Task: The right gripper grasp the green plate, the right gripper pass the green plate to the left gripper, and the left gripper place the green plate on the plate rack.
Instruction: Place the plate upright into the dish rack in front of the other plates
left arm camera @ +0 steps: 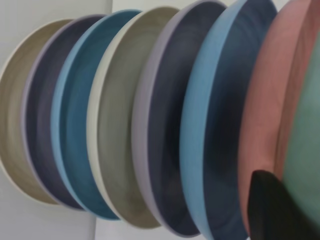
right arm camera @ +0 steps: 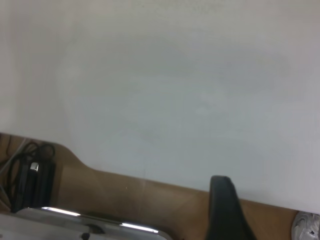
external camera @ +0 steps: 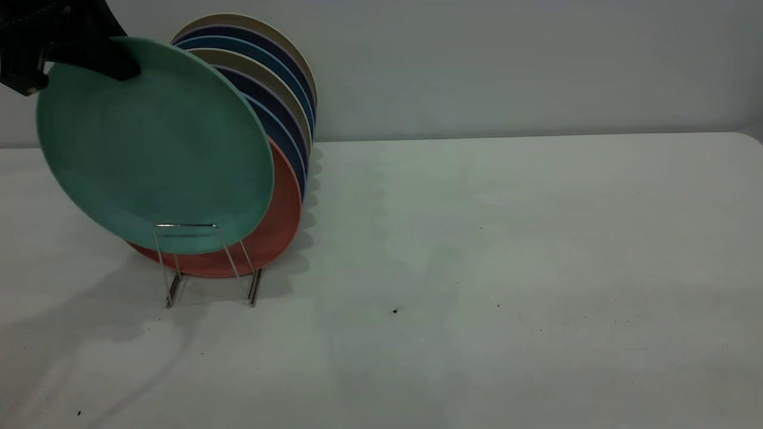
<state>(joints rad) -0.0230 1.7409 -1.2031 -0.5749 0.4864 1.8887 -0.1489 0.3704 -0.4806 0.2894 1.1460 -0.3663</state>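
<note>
Placement is nearly done in the exterior view: the left gripper (external camera: 89, 56), at the upper left, is clenched on the top rim of the green plate (external camera: 152, 149), whose lower edge sits behind the front wire loop of the plate rack (external camera: 205, 262). The plate leans back against the salmon-pink plate (external camera: 280, 220). I judge the top grip keeps the lower edge free to drop between the wires. Behind stand dark blue, teal-blue and beige plates, all tilted the same way on the white table (external camera: 506, 268). The right gripper is out of this view.

From the left wrist view, the stacked plates run edge-on: a light-blue-rimmed navy plate (left arm camera: 220, 125) just beside the pink one (left arm camera: 265, 120), with the green plate (left arm camera: 305, 150) at the frame edge under a black fingertip (left arm camera: 272, 210). The slot is the frontmost one.

In the right wrist view, bare table, a wooden edge and one black finger (right arm camera: 227, 210) of the right gripper show, well away from the rack, parked; whether it is released or clenched I cannot tell.
</note>
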